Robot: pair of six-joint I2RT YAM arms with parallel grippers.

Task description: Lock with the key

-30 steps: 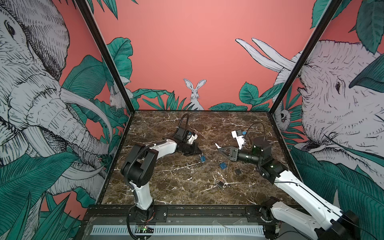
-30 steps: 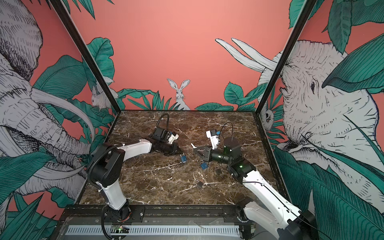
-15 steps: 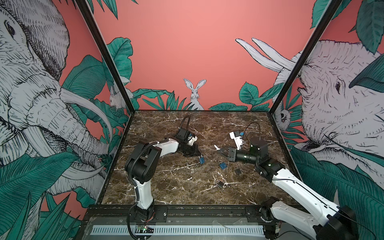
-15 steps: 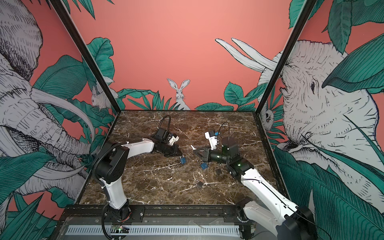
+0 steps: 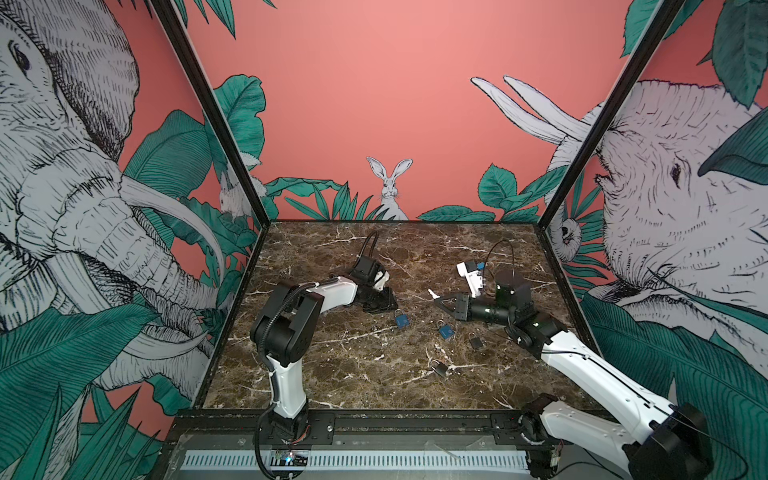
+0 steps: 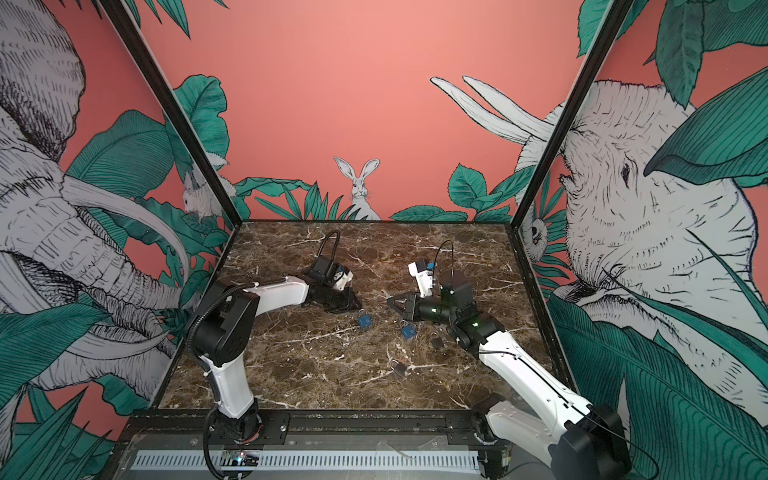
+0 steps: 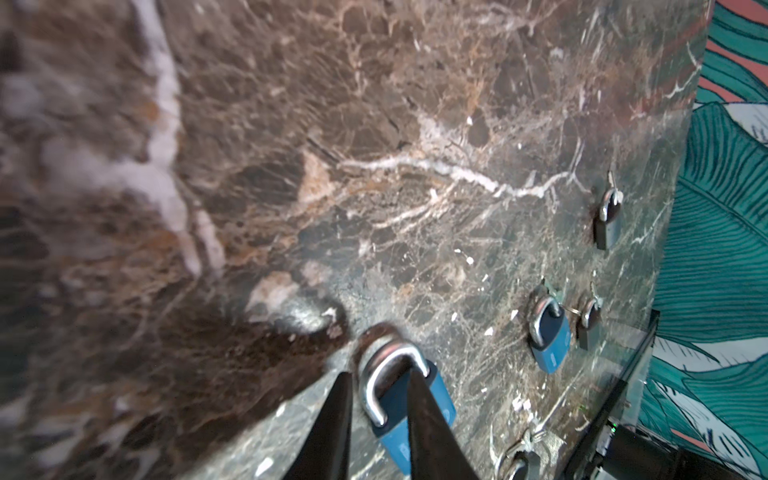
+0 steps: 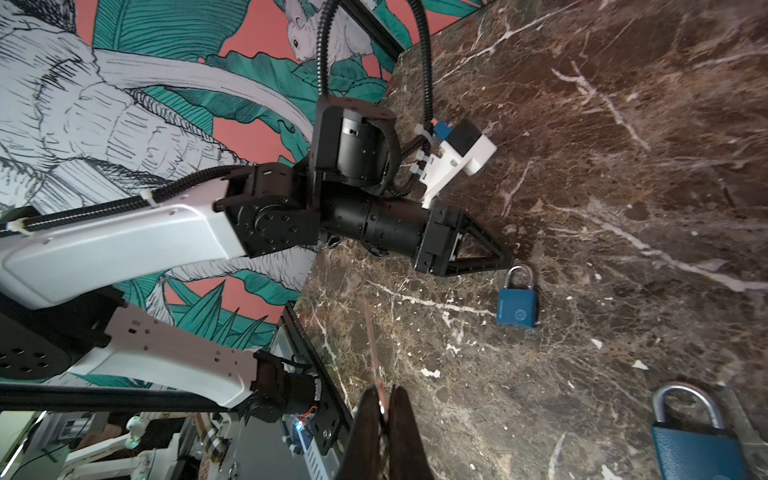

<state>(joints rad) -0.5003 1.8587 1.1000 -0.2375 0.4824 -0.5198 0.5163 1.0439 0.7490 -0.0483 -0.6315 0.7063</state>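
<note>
We work over the dark brown, white-veined marble table [image 5: 332, 374], where other small padlocks [image 5: 476, 341] lie scattered. Our left gripper [image 8: 505, 257] lies low, its black fingers [image 7: 332, 415] narrowly parted over the steel shackle and gripping nothing; we judge it has just set the lock down. The blue-bodied padlock [image 8: 516, 309] lies flat on the marble at those tips. Our right gripper [image 8: 384, 392] is clamped on the thin silver key [image 8: 371, 340], with the blade pointing out toward the lock but well apart from it

Blue padlock [image 8: 698, 453] cut off; near tabletop [image 7: 83, 166] blurred.
</note>
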